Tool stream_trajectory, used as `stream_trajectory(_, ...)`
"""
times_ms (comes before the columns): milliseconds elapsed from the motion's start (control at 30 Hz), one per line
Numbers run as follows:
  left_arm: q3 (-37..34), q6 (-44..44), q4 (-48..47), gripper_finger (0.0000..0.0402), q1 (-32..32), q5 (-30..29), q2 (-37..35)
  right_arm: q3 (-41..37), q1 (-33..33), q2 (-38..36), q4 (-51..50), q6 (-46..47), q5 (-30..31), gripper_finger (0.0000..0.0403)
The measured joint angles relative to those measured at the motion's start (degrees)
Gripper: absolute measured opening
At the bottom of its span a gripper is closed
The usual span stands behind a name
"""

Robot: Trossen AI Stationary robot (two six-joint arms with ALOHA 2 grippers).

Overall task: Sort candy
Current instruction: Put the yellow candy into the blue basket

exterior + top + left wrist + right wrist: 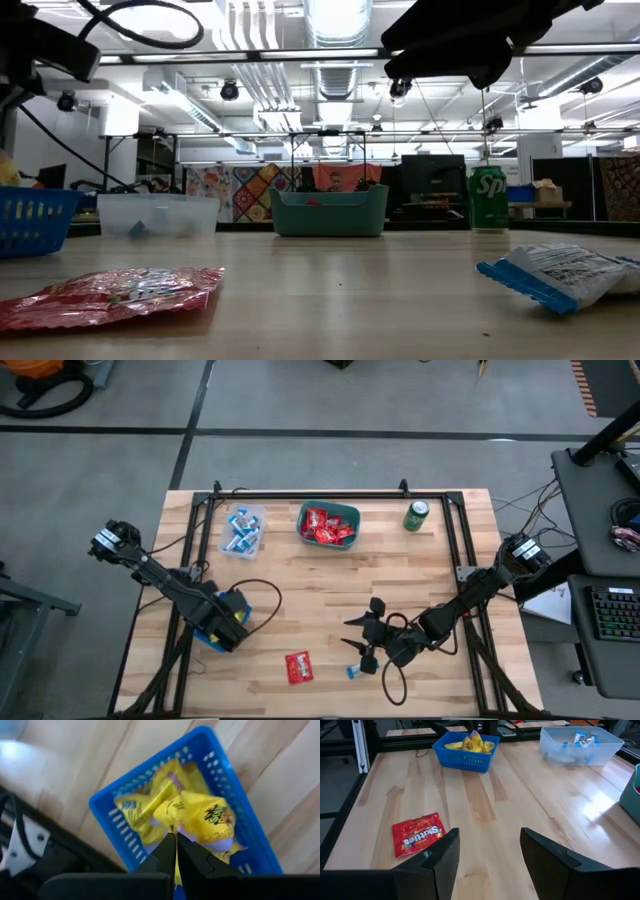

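Your left gripper (pixel 175 837) jaws clenched over crinkly yellow packets (pixel 200 815) in the blue basket (pixel 220 765), lower left, right gripper (pixel 487 847) jaws released, glossy red packet (pixel 298 667) flat on the bench (pixel 330 585), bottom centre

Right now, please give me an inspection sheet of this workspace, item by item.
Surface: wooden table, black frame.
Job's things: yellow packets in blue basket; red packets in green bin; blue-and-white wrappers in clear tub; loose red packet and blue-and-white wrapper on the table.
Clutter: green can.
Grippers: left gripper shut over the basket; right gripper open, empty.
Cables: black loops beside both arms.
Surroundings: desk with keyboard.
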Motion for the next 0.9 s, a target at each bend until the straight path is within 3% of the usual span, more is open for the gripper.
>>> stream_trajectory(333,0.96,-1.17,-2.95,0.0000,-0.01,7.95,0.00,0.00,0.00,0.00,-0.35,-0.02,0.00,0.0201)
stream_trajectory(500,3.10,0.09,-2.45,0.0000,0.00,7.70,-0.02,0.00,0.00,0.00,-0.56,-0.09,0.00,0.0201)
stream_trajectory(767,8.69,9.62,8.30,0.0000,0.03,-7.92,0.11,0.00,0.00,0.00,-1.29,-0.07,0.04,0.0201)
stream_trajectory(900,7.71,10.13,8.94,0.0000,0.08,-10.89,2.21,0.00,0.00,0.00,-1.51,-0.04,0.02,0.0201)
